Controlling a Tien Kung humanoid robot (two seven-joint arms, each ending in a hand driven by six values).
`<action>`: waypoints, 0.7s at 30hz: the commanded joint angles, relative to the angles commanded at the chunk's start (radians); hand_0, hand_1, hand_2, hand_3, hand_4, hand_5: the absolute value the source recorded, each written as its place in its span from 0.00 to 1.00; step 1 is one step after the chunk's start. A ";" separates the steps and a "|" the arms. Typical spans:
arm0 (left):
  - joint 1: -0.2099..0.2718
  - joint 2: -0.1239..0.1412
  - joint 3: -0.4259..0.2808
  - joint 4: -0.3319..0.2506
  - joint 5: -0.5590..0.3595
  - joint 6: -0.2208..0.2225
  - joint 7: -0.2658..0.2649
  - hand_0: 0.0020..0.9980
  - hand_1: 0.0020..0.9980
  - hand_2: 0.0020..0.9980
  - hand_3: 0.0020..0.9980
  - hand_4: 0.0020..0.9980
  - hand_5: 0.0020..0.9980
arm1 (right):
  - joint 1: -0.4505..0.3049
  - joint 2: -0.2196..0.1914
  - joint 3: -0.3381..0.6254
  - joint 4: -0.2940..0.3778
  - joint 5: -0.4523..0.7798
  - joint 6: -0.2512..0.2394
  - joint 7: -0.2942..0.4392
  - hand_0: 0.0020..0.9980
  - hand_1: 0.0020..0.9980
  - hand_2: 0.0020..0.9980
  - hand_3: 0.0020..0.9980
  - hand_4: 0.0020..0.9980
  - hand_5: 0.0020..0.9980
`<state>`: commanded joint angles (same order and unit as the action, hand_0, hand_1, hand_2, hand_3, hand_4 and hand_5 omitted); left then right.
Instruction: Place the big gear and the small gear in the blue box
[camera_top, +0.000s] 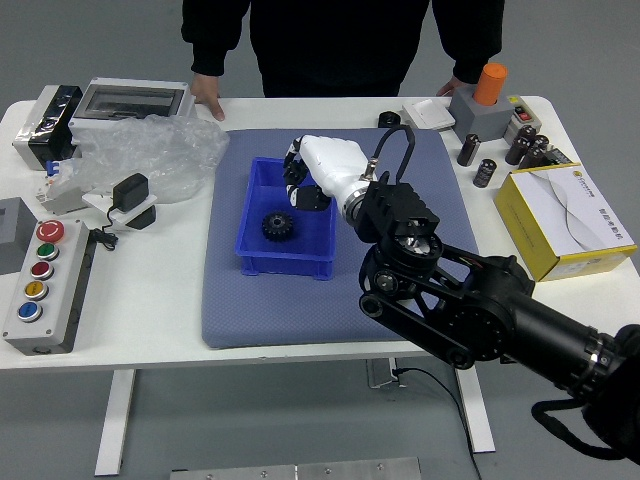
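Over the blue box (285, 265) on the tabletop (120, 300) hangs one right robot hand (338, 166), grip indiscernible; item within, one dark gear (278, 226); hazard: released too far right, any second gear carried could land outside.

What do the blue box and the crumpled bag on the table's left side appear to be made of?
The blue box looks like moulded plastic, given its even colour, slight sheen and rimmed walls. The bag seems to be thin plastic film: it is see-through, wrinkled and catches bright highlights.
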<state>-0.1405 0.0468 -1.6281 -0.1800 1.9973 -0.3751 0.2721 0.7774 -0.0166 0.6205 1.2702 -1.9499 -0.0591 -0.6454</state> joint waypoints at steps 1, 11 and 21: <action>0.000 0.000 0.000 0.000 0.000 0.000 0.000 0.81 0.79 0.80 0.75 0.59 0.25 | -0.001 0.005 0.000 -0.003 0.005 0.003 0.000 0.67 0.57 0.70 0.89 0.73 0.31; -0.001 -0.003 0.000 0.000 -0.001 0.000 0.000 0.81 0.79 0.80 0.75 0.59 0.25 | -0.010 0.017 0.015 -0.018 0.018 0.011 0.000 0.72 0.63 0.78 0.97 0.82 0.39; -0.003 -0.005 0.006 0.000 -0.009 0.003 -0.002 0.81 0.79 0.80 0.75 0.60 0.25 | -0.030 0.005 0.091 0.026 -0.040 0.013 0.000 0.74 0.64 0.79 0.97 0.87 0.45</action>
<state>-0.1434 0.0422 -1.6218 -0.1800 1.9887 -0.3726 0.2705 0.7470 -0.0116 0.7111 1.2962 -1.9895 -0.0465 -0.6454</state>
